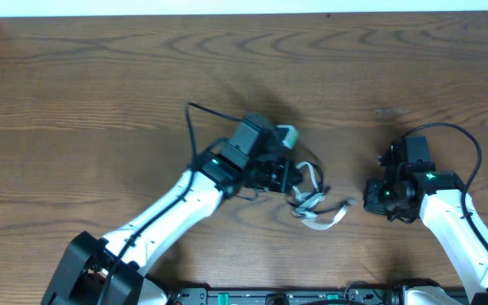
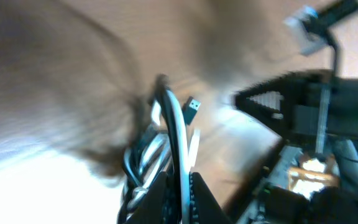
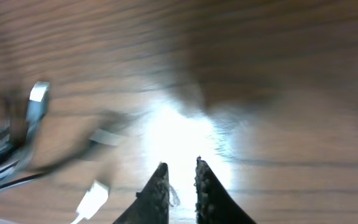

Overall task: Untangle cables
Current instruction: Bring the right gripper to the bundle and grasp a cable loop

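The cables (image 1: 312, 202) hang in a small tangle from my left gripper, above the table's middle, white loops mixed with thin black cords. My left gripper (image 1: 293, 178) is at the tangle's left edge. In the left wrist view it (image 2: 180, 190) is shut on a white cord (image 2: 176, 130), with black cords (image 2: 138, 165) looped beside it and a small plug (image 2: 192, 111) sticking up. My right gripper (image 1: 369, 196) is right of the tangle, apart from it. In the right wrist view its jaws (image 3: 181, 180) are narrowly open and empty above the wood, with a white plug (image 3: 92, 200) to the left.
The wooden table (image 1: 100, 93) stretches around the arms. The right arm (image 2: 328, 106) shows blurred in the left wrist view, close beyond the tangle. Thick black arm cables (image 1: 460, 135) loop behind the right wrist. A pale wall edge (image 1: 227, 7) runs along the back.
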Robot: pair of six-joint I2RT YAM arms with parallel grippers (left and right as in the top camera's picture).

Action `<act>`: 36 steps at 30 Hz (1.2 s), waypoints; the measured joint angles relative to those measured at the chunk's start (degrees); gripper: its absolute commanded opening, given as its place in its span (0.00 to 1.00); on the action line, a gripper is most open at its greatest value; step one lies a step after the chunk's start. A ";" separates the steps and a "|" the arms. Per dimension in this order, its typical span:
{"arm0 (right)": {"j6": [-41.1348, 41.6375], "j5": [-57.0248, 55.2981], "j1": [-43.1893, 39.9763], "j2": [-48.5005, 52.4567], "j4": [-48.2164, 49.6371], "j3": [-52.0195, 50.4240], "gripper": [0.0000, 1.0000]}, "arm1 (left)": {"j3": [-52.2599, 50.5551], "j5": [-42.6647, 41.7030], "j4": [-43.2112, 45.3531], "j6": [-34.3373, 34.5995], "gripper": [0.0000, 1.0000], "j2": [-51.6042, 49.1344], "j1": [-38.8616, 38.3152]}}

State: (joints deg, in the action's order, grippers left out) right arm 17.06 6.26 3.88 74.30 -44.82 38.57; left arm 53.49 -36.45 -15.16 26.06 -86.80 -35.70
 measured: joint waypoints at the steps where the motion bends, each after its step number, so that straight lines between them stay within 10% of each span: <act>1: 0.44 -1.18 0.00 0.00 0.00 0.00 0.09 | 0.00 0.31 -0.68 -0.85 0.08 0.00 1.14; 4: 0.85 -2.95 0.00 0.00 0.09 0.00 0.12 | 0.00 0.83 -1.40 -2.84 0.08 0.00 4.09; 14: -4.11 12.26 0.00 0.02 6.19 0.00 0.65 | -0.04 -15.61 11.41 -3.82 0.08 0.02 5.97; 22: -6.49 35.06 0.00 0.02 14.67 0.04 0.72 | -0.04 -20.50 12.15 -2.51 0.08 0.02 5.75; 36: 12.11 38.93 0.00 0.02 6.23 0.07 0.76 | -0.04 -15.26 18.82 0.68 0.08 0.02 0.76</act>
State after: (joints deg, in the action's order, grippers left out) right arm 29.17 45.19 3.88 74.32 -38.59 38.63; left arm 53.45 -51.70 3.66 26.74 -86.78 -34.94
